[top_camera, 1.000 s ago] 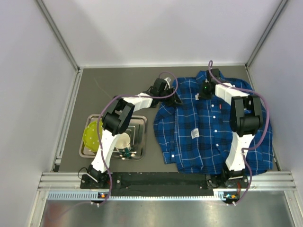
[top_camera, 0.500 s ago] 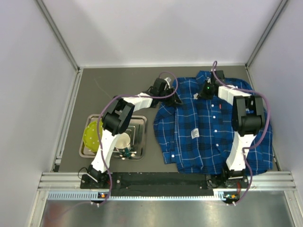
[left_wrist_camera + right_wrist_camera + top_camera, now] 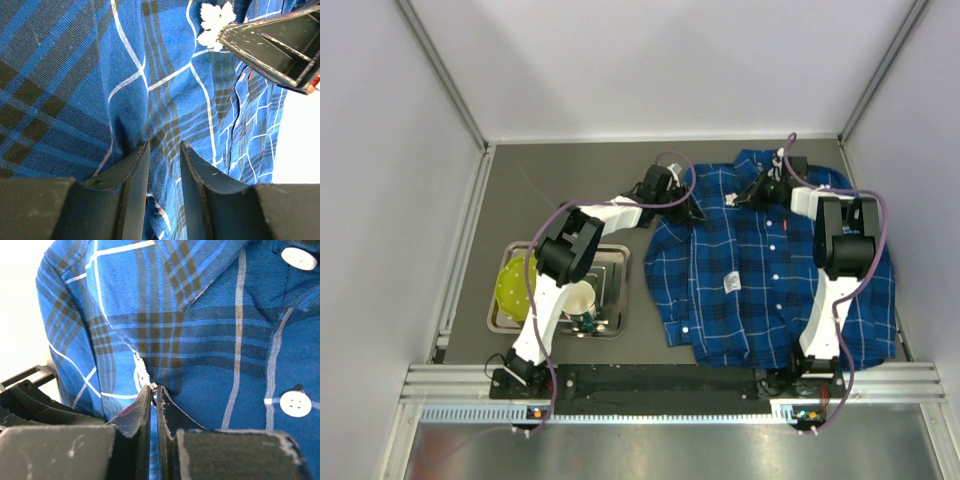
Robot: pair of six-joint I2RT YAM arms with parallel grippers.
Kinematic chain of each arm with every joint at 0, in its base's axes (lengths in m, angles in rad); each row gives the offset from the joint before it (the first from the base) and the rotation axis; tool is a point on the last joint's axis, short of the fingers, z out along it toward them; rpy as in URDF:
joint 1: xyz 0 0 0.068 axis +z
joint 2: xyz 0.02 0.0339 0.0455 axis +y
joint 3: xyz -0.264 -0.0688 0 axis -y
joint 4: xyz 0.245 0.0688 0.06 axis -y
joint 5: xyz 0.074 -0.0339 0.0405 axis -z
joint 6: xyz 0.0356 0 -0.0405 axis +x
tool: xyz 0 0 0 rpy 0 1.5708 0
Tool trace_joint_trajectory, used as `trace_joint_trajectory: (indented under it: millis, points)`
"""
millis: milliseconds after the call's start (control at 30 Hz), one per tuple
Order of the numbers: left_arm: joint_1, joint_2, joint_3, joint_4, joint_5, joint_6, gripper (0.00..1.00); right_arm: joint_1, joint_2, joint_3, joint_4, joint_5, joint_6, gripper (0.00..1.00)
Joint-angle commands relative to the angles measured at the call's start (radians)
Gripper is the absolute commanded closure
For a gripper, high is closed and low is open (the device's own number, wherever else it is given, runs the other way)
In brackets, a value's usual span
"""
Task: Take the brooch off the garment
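The blue plaid garment (image 3: 770, 280) lies flat on the right of the table. The brooch (image 3: 731, 199) is a small white flower cluster beside the collar; it also shows in the left wrist view (image 3: 214, 22). My right gripper (image 3: 745, 196) reaches in from the right, its jaws closed to a thin slit on the brooch's edge (image 3: 141, 371) in the right wrist view (image 3: 155, 390). My left gripper (image 3: 692, 212) rests on the shirt's left shoulder, jaws part open. The right gripper's fingers (image 3: 270, 42) touch the brooch there.
A metal tray (image 3: 510, 318) at the left holds a yellow-green dish (image 3: 510, 285) and a paper cup (image 3: 582, 298). A white cloth tag (image 3: 731, 283) and a tiny red mark (image 3: 783, 222) sit on the shirt front. White buttons (image 3: 295, 404) run beside the collar.
My right wrist has turned, so its fingers now point left at the brooch. The left arm and the shirt have not moved.
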Motion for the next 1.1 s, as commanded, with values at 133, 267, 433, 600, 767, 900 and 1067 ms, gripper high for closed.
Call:
trace_joint_trajectory:
  millis: [133, 267, 433, 600, 767, 900, 1067]
  points:
    - [0.002, -0.020, -0.006, 0.022, 0.013, 0.002, 0.63, -0.010, 0.081, 0.023, 0.203, -0.159, 0.123, 1.00]
    - [0.001, -0.022, -0.006, 0.018, 0.013, 0.008, 0.64, -0.012, 0.100, 0.028, 0.277, -0.197, 0.192, 1.00]
    - [-0.001, -0.025, -0.006, 0.016, 0.012, 0.014, 0.64, -0.012, 0.123, 0.060, 0.300, -0.223, 0.229, 1.00]
    - [-0.007, -0.043, 0.009, -0.005, 0.003, 0.043, 0.58, -0.010, 0.115, 0.088, 0.305, -0.246, 0.249, 1.00]
    - [-0.007, -0.100, 0.020, -0.021, 0.007, 0.048, 0.53, -0.009, 0.042, 0.106, 0.222, -0.232, 0.176, 1.00]
    - [-0.012, -0.158, 0.020, -0.028, 0.025, 0.065, 0.51, 0.002, -0.040, 0.073, 0.150, -0.170, 0.107, 1.00]
    - [-0.035, -0.271, -0.013, -0.077, 0.041, 0.108, 0.46, 0.051, -0.176, -0.026, 0.061, -0.078, -0.007, 1.00]
